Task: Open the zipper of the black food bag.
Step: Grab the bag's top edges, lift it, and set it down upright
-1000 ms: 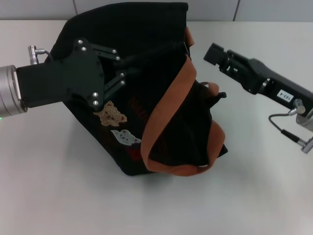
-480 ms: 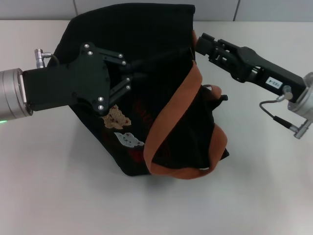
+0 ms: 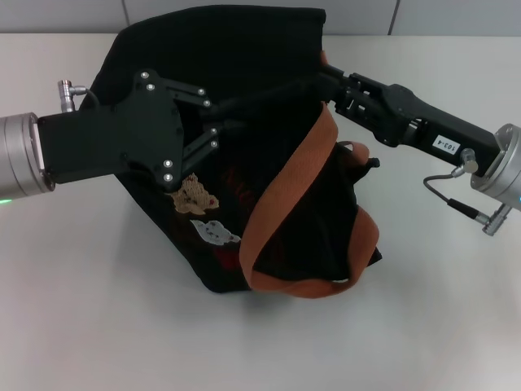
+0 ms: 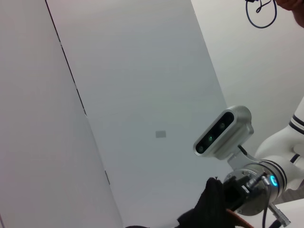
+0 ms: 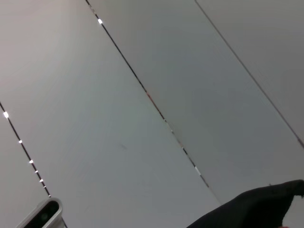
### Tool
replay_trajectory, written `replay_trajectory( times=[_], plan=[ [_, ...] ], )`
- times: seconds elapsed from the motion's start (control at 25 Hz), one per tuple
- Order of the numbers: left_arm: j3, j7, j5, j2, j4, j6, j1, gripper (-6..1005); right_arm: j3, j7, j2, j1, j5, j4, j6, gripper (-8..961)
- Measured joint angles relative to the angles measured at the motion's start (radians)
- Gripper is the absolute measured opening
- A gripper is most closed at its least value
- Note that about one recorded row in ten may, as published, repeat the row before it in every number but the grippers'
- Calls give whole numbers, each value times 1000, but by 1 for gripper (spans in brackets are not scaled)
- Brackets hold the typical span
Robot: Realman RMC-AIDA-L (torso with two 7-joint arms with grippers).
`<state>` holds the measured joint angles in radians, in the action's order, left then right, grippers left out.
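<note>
The black food bag (image 3: 244, 163) lies on its side on the white worktop (image 3: 98, 326), near the far edge and about in the middle from left to right. Its side with the little bear patches (image 3: 203, 212) faces up. The orange-brown strap handles (image 3: 281, 195) loop over the right part of the bag and curl down toward the near edge.

The left hand (image 3: 218, 122) comes in from the left edge of the worktop and lies over the top of the bag. Its thin black fingers (image 3: 199, 102) are nearly closed and press on the dark cloth just above the bear patches. I cannot tell if they pinch any cloth.

The right hand (image 3: 330, 81) comes in from the right edge. Its tip touches the far right part of the bag, right where a strap begins. The tip is dark against the dark bag, so I cannot tell how far open it is, or if it holds anything.

The zipper cannot be picked out on the black cloth.

The left wrist view shows a bit of black cloth (image 4: 206, 211) and the other arm's wrist camera (image 4: 223, 130).
</note>
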<state>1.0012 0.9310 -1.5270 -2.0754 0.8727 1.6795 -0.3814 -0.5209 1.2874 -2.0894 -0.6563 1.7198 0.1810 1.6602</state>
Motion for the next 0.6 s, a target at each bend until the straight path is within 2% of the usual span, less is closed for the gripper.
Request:
replay_trajectory(
  times=[0.4,0.6],
  plan=[
    [1,-1,8,0,0,9,-4,93,-4,2,0,-4,-4,-2,-33,347],
    [1,-1,9,0,0,9,-4,93,-4,4,0,-14,-2,-17,-42,275]
  ],
)
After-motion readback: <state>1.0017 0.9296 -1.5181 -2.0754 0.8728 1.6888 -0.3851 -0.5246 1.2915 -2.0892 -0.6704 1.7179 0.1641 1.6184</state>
